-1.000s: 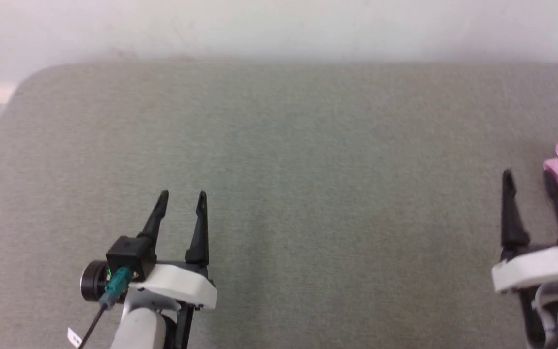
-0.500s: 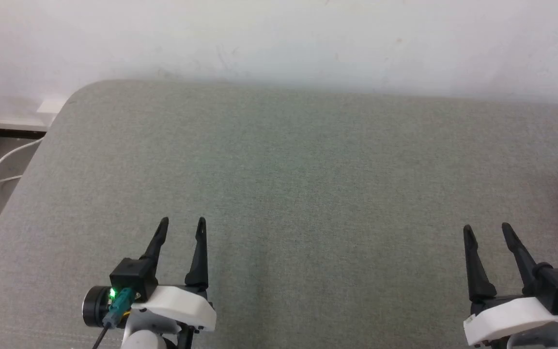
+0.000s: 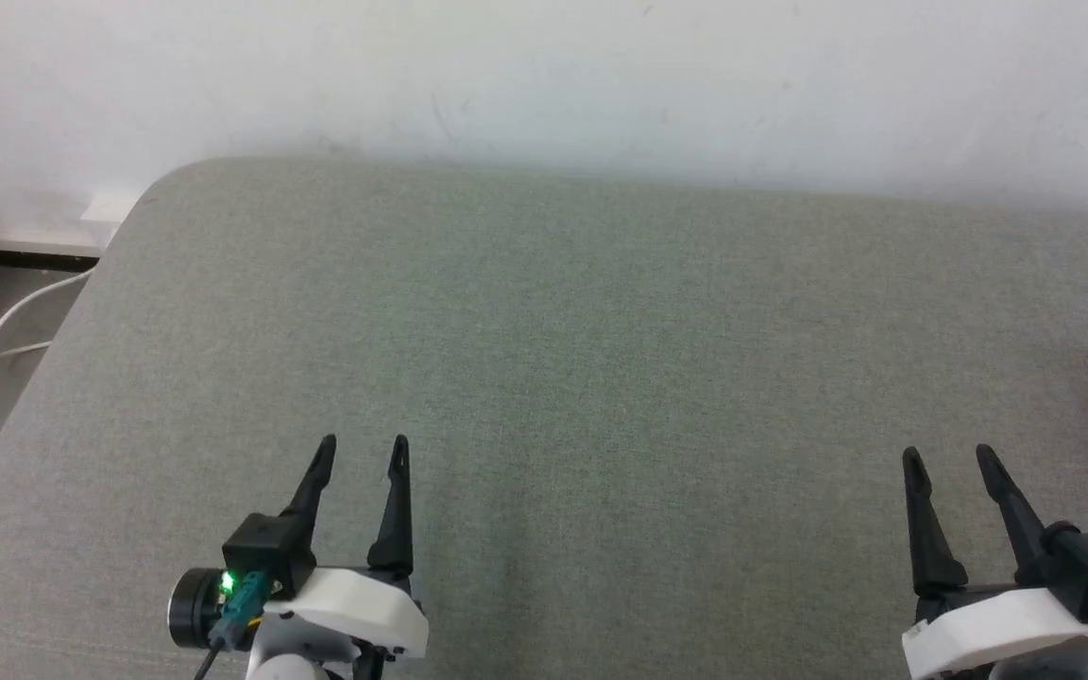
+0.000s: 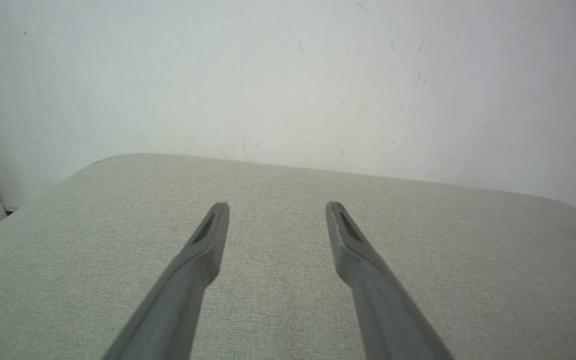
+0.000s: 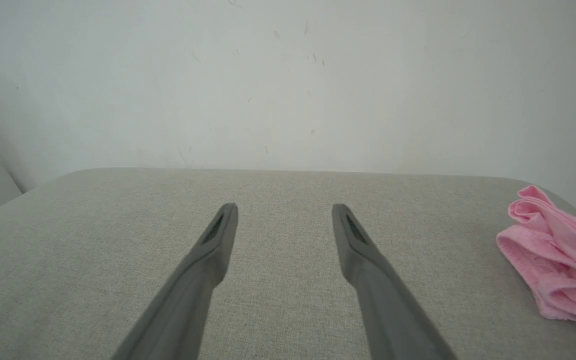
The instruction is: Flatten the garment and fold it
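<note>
Pink garment (image 5: 558, 260): 1, apparently crumpled | jaws: 2 pairs, parted

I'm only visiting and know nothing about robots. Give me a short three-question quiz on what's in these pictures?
1. True or false: the right gripper holds the garment.
2. The garment is: A) folded flat; B) bunched on the grey surface, to the right gripper's right; C) draped over an arm.
3. Fill in: the fingers of the left gripper stand ____ (open/shut).
Key: 1 false; 2 B; 3 open.
</note>
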Motion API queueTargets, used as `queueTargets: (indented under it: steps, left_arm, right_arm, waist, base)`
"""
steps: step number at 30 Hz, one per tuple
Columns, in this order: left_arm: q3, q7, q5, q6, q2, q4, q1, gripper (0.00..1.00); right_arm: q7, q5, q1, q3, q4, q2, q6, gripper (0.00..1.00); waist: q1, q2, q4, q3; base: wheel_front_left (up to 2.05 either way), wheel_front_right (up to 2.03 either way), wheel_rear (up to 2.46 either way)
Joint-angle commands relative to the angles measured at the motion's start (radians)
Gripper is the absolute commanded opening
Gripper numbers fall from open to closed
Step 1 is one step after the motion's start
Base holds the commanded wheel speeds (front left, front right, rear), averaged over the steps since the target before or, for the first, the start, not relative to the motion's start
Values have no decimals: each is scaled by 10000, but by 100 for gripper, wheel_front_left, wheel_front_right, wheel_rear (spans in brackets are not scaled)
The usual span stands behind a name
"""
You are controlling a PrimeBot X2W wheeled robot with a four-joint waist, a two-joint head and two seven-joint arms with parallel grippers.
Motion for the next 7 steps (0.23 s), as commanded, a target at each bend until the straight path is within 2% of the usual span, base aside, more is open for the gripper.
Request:
queueTargets:
  steps: [1,6,7]
  left_arm:
    - [-25,-47,-61,66,-19,-19,157,100]
    - [-77,-47,-141,110,-19,43,115,100]
    - [-65,6,-122,58,0,28,-1,0]
  right_arm:
    - [-45,60,90,-2,20,25,-19,100]
    - [-69,100,61,10,61,25,-19,100]
    - [-1,13,0,0,48,-2,0,0]
  waist:
    - [0,0,-4,6]
    - [0,0,15,59]
    - [0,0,12,56]
  base:
    - [0,0,0]
    - [0,0,0]
    - [0,0,0]
